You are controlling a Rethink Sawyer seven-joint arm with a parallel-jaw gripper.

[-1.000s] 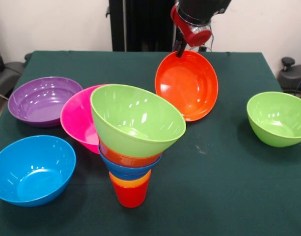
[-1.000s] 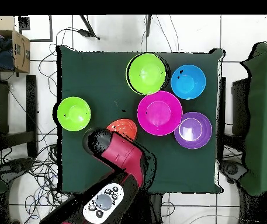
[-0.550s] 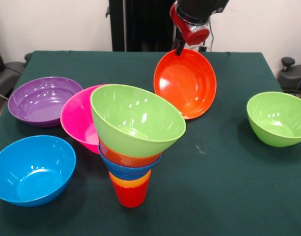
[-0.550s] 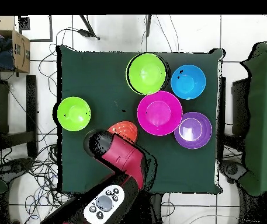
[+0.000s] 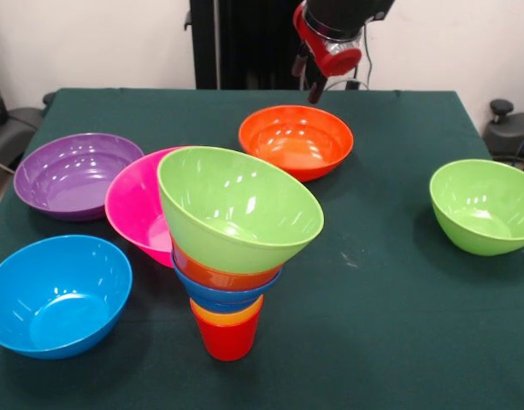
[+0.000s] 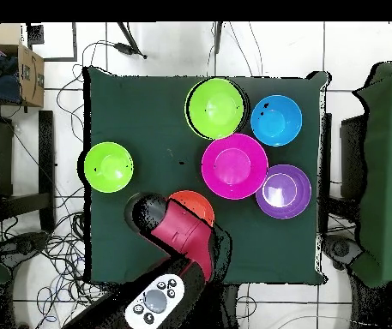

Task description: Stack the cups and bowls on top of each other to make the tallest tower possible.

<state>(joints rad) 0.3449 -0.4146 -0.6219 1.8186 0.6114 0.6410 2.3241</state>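
While the large orange-red bowl point(image 5: 297, 141) sits upright and level on the desk point(image 5: 398, 325) at the far side, the gripper point(image 5: 312, 85) hangs just above its far rim, apart from it and holding nothing; whether its fingers are spread or closed I cannot tell from either view; the tower point(image 5: 232, 248) stands near the front of the desk, red cup point(image 5: 227, 338) lowest, then the orange cup, the small blue and orange-red bowls, with a lime green bowl point(image 5: 238, 207) tilted on top; the pink bowl point(image 5: 135, 207) leans just behind it. The step in hand, as I judge it, is taking this bowl by the rim for the stack; a good grip would pinch the wall squarely and deep enough that the glossy plastic does not swing or slip; since the top bowl already tips, the risk is toppling the stack, so setting down gently and centred matters most.
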